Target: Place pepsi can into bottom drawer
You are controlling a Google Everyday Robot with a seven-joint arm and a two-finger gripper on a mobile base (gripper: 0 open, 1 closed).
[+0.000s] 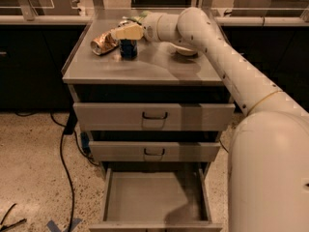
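The gripper (126, 33), whose grip I cannot tell, is at the top of the pepsi can (128, 49) on the cabinet top (145, 67); nearer, the bottom drawer (153, 197) is pulled open.

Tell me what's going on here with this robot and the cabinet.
A one-armed robot is reaching across the cabinet top. Its gripper is right at the top of the pepsi can, which stands upright there beside a crushed gold can. Below, the bottom drawer is pulled open. The can has not gone into it yet.
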